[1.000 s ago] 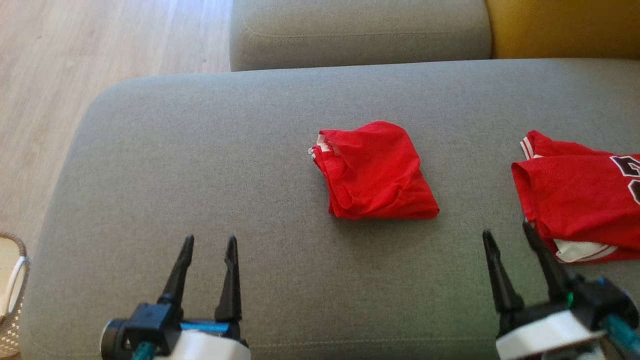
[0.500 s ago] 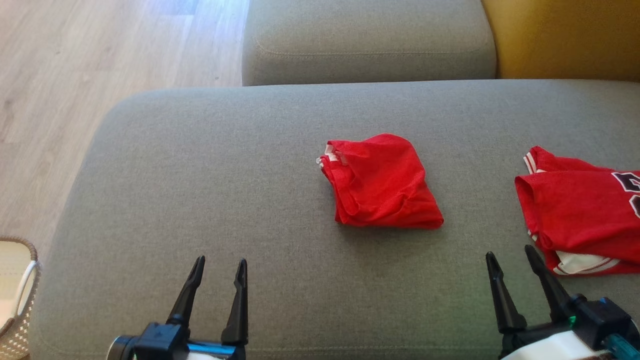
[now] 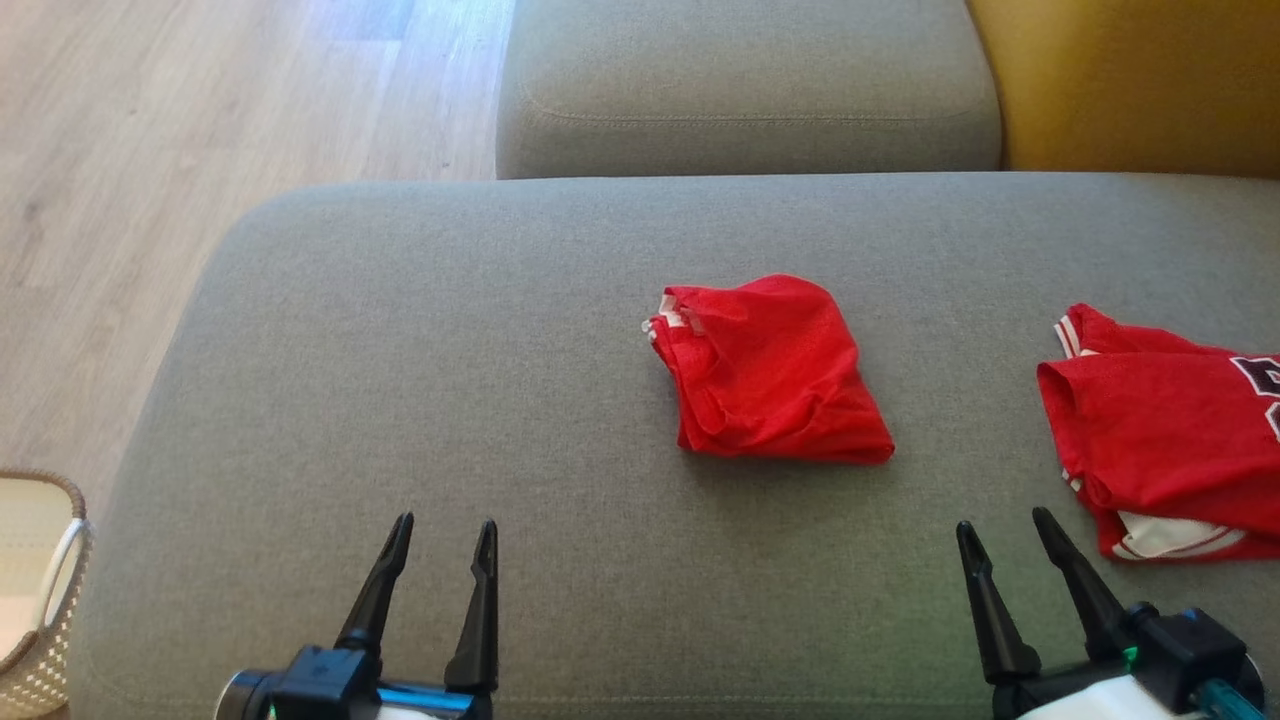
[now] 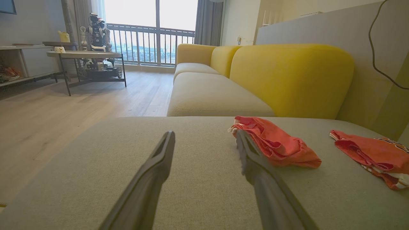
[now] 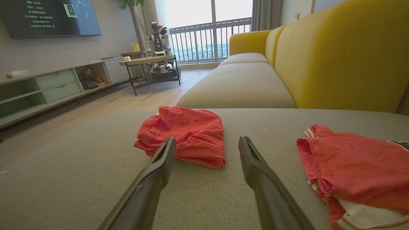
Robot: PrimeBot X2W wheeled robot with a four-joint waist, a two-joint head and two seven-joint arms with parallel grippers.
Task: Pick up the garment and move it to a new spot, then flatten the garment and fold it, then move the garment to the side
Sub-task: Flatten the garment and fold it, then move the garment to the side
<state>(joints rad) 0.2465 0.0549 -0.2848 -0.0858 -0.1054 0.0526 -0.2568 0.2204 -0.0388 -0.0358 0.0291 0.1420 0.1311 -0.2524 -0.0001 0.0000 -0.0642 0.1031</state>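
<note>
Hovering empty above the near edge of the sofa seat, left jaws and right jaws stand apart. The red garment lies mid-seat in a compact fold: either a bundle awaiting pickup or a finished fold awaiting its shift aside. A grasp should pinch all layers. A second jersey crowds the right; bare seat opens leftward, ending at the floor.

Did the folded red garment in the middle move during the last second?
No. The folded red garment keeps its gap to the jersey on the grey cushion; the camera shifted, not the cloth.
</note>
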